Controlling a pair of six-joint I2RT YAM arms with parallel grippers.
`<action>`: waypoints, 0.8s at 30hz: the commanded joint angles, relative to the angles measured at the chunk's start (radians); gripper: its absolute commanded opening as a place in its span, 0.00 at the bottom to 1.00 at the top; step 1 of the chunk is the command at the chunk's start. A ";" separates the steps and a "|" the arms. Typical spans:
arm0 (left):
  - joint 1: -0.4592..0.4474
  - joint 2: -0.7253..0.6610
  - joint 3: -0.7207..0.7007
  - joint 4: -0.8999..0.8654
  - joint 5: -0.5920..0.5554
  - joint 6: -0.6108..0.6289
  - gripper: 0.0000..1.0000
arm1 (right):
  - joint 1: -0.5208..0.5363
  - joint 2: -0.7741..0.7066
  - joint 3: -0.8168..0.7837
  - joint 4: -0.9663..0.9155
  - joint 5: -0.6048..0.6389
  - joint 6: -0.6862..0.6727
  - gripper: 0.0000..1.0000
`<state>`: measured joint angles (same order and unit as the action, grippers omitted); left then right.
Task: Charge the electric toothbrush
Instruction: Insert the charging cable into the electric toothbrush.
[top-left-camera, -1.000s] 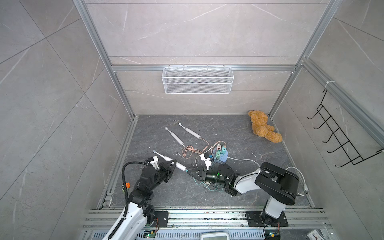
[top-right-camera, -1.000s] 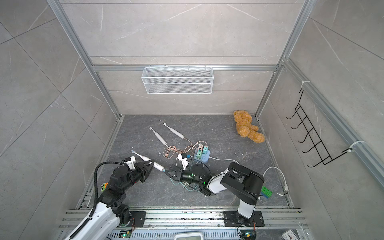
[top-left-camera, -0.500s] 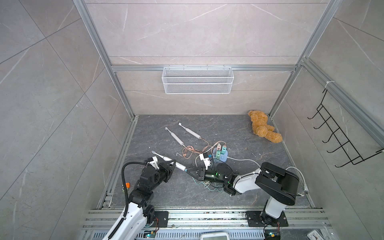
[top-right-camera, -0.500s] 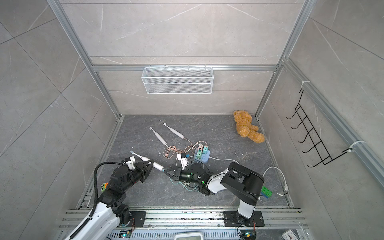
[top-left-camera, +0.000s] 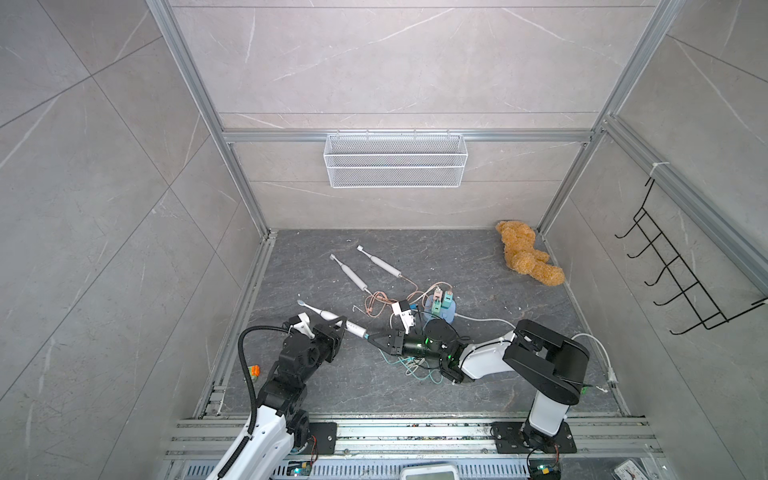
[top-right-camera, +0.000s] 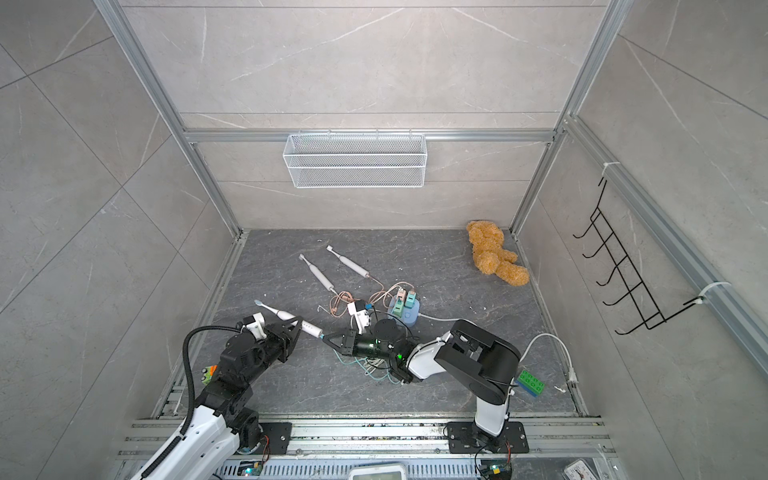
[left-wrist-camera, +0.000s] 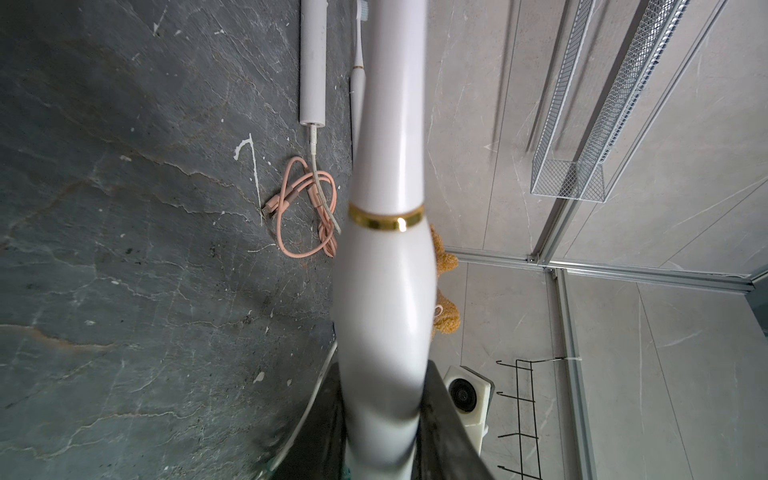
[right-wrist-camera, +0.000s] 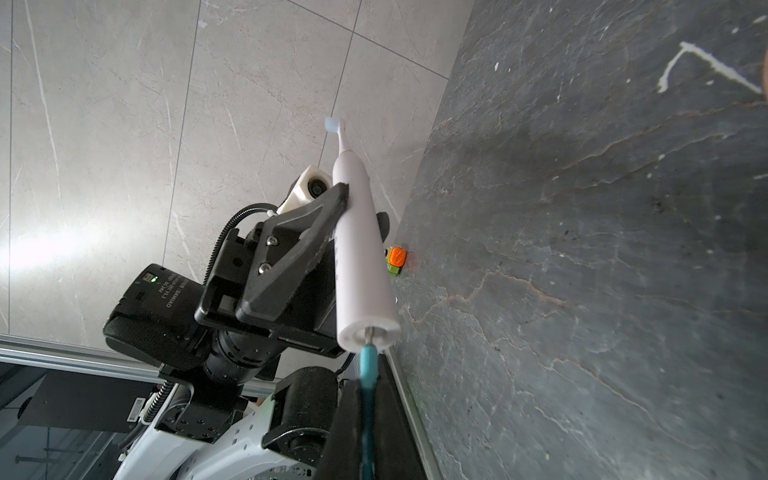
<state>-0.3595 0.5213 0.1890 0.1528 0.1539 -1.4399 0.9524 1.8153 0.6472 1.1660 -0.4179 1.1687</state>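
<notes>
Behind toothbrush (left-wrist-camera: 384, 291), teddy (left-wrist-camera: 448, 318) mostly hidden (L wrist)

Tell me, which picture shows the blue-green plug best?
The right wrist view: the plug is big and close, its metal tip at the toothbrush base. Both top views show it tiny; the left wrist view barely shows it.

Three toothbrushes (top-left-camera: 327, 315) (top-left-camera: 351, 274) (top-left-camera: 380, 262); one teddy bear (top-left-camera: 525, 257); one wire basket (top-left-camera: 395, 166); two robot arms (top-left-camera: 291, 365) (top-left-camera: 544, 361).
</notes>
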 joint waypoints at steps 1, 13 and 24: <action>-0.062 -0.014 -0.007 0.046 0.221 -0.021 0.00 | -0.009 0.026 0.072 0.070 0.033 0.020 0.00; -0.126 0.005 -0.028 0.074 0.184 -0.012 0.00 | -0.012 0.031 0.110 0.103 -0.023 0.009 0.00; -0.185 0.033 -0.032 0.106 0.142 -0.008 0.00 | -0.012 0.048 0.125 0.206 -0.050 -0.001 0.00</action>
<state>-0.4469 0.5449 0.1650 0.2382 0.0143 -1.4403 0.9298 1.8591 0.6884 1.2171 -0.5148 1.1889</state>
